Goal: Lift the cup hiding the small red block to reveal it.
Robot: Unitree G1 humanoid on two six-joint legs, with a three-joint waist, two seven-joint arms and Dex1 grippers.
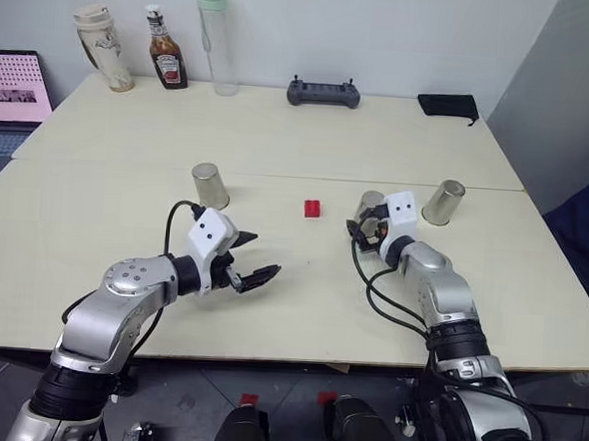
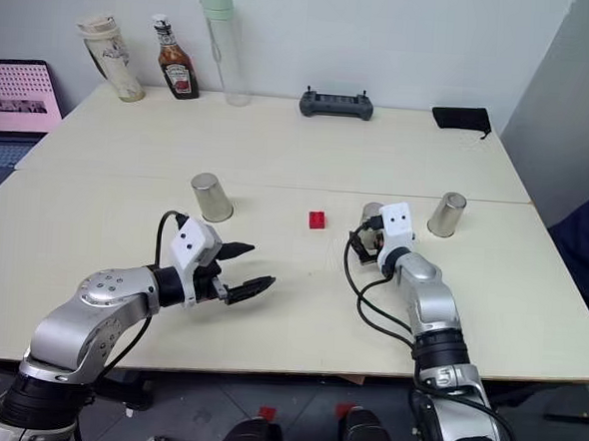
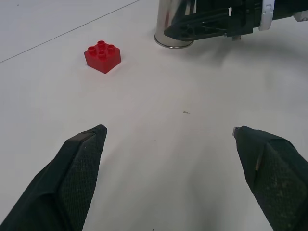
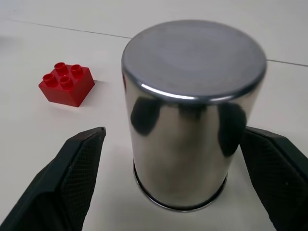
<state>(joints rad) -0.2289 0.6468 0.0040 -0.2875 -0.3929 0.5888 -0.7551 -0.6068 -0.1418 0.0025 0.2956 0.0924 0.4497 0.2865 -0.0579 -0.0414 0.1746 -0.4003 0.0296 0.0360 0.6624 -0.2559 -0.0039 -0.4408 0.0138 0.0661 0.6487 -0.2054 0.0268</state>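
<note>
R gripper [image 4: 171, 139] released, cup [image 4: 192, 115] standing between its fingers; L gripper [image 3: 168, 144] released too. Red block [image 4: 66, 84] just beside — careless pullback could topple cup onto it.

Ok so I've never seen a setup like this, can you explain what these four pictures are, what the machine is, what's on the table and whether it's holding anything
This is a humanoid robot with two arms, each ending in a two-fingered black end effector. Two pictures come from cameras in its head, looking down over a pale table. The other two come from a camera on each wrist, looking along the fingers.

On the table stand three upside-down silver cups: one on the left, one in the middle, one on the right. A small red block lies uncovered between the left and middle cups. At the far edge are bottles, a controller and a black pouch.

The right end effector is open with its fingers either side of the middle cup, not gripping it. The left end effector is open and empty.
</note>
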